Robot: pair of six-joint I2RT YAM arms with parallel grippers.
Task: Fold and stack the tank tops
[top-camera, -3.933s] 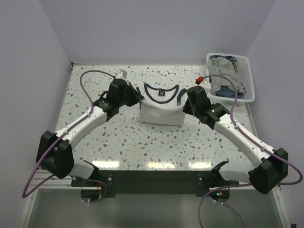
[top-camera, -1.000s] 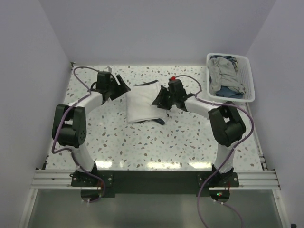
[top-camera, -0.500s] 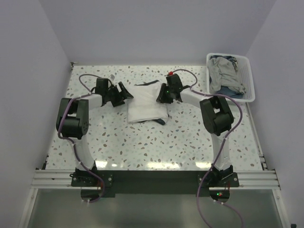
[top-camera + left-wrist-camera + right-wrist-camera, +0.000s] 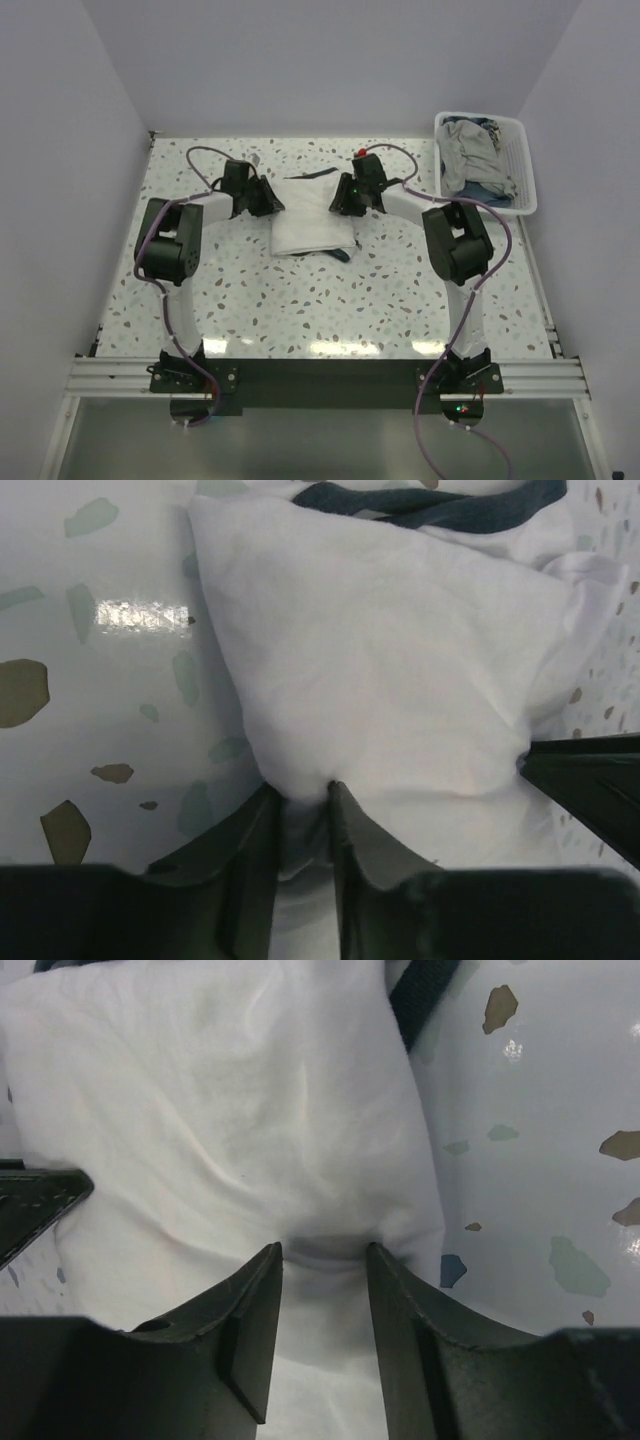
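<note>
The white tank top lies folded on the speckled table, its navy trim showing at the far end. My left gripper is at its left edge, and in the left wrist view the left gripper is shut on a pinch of the white cloth. My right gripper is at the right edge. In the right wrist view the right gripper stands open, its tips pressing into puckered white cloth. A crumpled grey tank top lies in the basket.
A white slatted basket sits at the back right corner, holding grey and blue cloth. Both arms are stretched toward the middle back of the table. Walls close in the table on the left, back and right.
The left gripper has slid right onto the tank top's left edge and closed on it. The right gripper has moved left and down. The folded top stays in place.
</note>
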